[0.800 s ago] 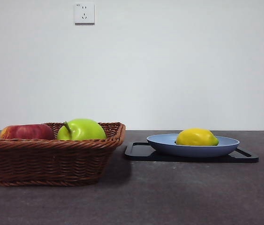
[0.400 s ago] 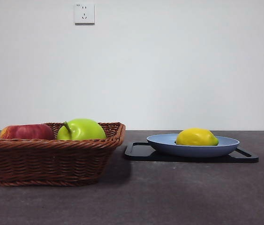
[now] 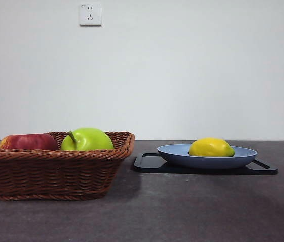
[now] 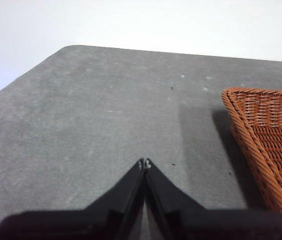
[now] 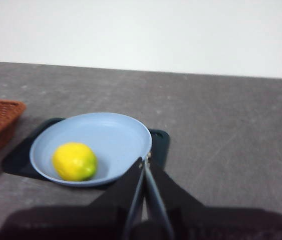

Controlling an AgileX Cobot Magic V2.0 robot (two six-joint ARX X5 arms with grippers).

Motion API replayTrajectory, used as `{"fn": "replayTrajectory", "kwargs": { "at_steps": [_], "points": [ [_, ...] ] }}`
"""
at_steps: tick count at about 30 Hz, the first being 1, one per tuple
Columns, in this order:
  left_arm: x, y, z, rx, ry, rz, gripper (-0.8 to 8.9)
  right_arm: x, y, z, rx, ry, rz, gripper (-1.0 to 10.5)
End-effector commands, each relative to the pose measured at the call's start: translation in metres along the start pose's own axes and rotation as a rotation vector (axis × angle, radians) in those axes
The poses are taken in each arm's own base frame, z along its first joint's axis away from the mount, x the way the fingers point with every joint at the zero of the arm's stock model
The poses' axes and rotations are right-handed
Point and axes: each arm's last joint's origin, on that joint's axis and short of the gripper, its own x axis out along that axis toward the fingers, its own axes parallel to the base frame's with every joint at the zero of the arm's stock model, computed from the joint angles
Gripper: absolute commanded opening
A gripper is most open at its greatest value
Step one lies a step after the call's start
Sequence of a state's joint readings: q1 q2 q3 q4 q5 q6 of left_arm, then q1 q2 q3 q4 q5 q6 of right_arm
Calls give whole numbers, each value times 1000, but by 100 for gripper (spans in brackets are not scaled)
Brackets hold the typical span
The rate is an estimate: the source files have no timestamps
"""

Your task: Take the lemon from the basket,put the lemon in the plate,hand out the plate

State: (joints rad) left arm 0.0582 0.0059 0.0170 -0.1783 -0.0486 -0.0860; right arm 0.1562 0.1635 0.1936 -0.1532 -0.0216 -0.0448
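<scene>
The right hand (image 5: 145,161) has its two black jaws pressed together, with nothing between them. It hangs in the air above the gray worktop (image 5: 231,135), well away from the plate (image 5: 115,135). The plate is round, shallow and light blue. The lemon (image 5: 74,161) lies inside the plate, on the side of the dish away from the hand. It is bright yellow with a bit of green at one end. The plate sits on a flat black tray (image 5: 160,142), and the tray's corners stick out from under it.

The left hand (image 4: 145,163) has its jaws pressed together too, and it holds nothing. It hangs over a bare part of the worktop, far from a rounded corner of it. A corner of the basket (image 4: 268,130) shows off to one side of this hand, not touching it.

In the front view, the basket (image 3: 56,171) is brown and woven, and it stands on the worktop just beside the tray (image 3: 149,164). A green apple (image 3: 87,139) and a red apple (image 3: 28,141) lie in the basket. The lemon (image 3: 211,147) rests in the plate (image 3: 182,156), well apart from the basket. A white wall socket (image 3: 90,14) is on the wall behind.
</scene>
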Motion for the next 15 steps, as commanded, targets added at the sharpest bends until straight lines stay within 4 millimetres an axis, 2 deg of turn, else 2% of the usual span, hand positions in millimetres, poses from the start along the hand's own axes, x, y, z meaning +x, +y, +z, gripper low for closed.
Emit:
{"fn": "replayTrajectory", "kwargs": {
  "at_steps": [1, 7, 15],
  "points": [
    [1, 0, -2, 6, -7, 1, 8, 0, -3, -13, 16, -21, 4, 4],
    [1, 0, -2, 6, -7, 2, 8, 2, -8, -36, 39, 5, -60, 4],
    [1, 0, -2, 6, -7, 2, 8, 4, -10, -52, 54, 41, -86, 4]
  ]
}}
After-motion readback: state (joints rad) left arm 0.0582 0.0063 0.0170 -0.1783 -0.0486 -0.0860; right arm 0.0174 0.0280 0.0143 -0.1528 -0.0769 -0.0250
